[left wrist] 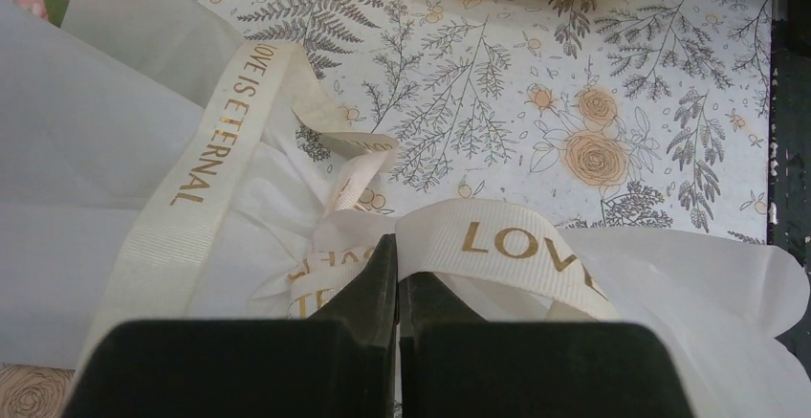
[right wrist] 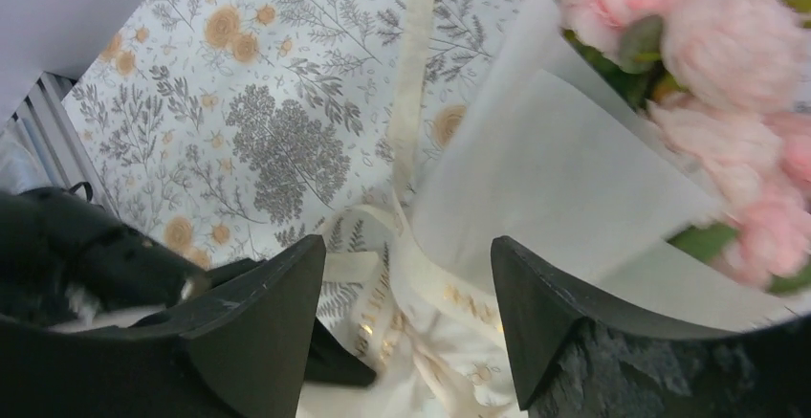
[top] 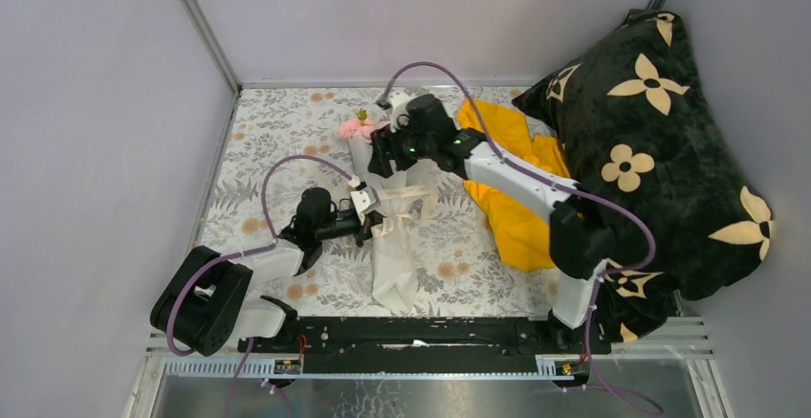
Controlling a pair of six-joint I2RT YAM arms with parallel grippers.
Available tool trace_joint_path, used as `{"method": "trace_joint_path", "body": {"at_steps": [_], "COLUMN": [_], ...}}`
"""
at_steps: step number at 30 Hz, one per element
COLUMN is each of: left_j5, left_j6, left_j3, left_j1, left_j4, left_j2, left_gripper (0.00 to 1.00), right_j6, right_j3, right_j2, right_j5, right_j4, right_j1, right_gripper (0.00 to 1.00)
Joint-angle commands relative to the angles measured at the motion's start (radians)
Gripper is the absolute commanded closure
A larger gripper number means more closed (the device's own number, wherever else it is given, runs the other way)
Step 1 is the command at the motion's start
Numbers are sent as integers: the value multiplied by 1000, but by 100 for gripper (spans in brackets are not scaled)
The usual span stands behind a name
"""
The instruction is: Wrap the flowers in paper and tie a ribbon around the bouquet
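On the floral cloth the bouquet lay between the arms, left gripper closed at the ribbon knot on its waist, right gripper parted over the paper by the flowers; it looked best for the right to take a loose tail and draw outward gently, sparing the blooms.

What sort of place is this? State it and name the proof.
Probably a robot test cell, not a florist's: plain grey panel walls, a silver metal corner post, and a black mounting rail beside the floral-print tablecloth.
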Motion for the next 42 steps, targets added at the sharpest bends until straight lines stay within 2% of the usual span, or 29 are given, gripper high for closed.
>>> {"method": "trace_joint_path", "body": {"at_steps": [1, 7, 11, 19, 29, 31, 32, 35, 38, 42], "left_j5": [-29, -45, -44, -41, -39, -38, -38, -37, -38, -40], "left_j6": [-20, -26, -22, -18, -17, -17, -17, -17, -20, -23], "left_j3": [-10, -5, -1, 6, 13, 14, 14, 15, 15, 31], "left_j1": [4, 4, 4, 4, 4, 4, 4, 4, 5, 5], "left_j4": [69, 78, 75, 67, 63, 63, 62, 62, 60, 46], "left_j2": [-7, -2, 1, 10, 16, 18, 18, 18, 16, 5], "left_gripper": [100, 100, 100, 100, 100, 100, 100, 100, 100, 100], "right_j6": [-60, 64, 152, 179, 161, 160, 163, 170, 153, 129], "right_j3": [-199, -482, -584, -599, -552, -544, -542, -538, -527, -506], "right_j2": [-221, -316, -340, -303, -245, -228, -222, -216, -228, -255], "right_j5": [-52, -283, -323, -373, -323, -333, -342, -349, -338, -255], "right_j4": [85, 310, 453, 461, 377, 373, 376, 369, 332, 268], "right_j1": [-52, -53, -46, -9, 23, 33, 37, 39, 38, 34], "right_gripper": [28, 24, 21, 21, 23, 28, 37, 76, 99, 100]}}
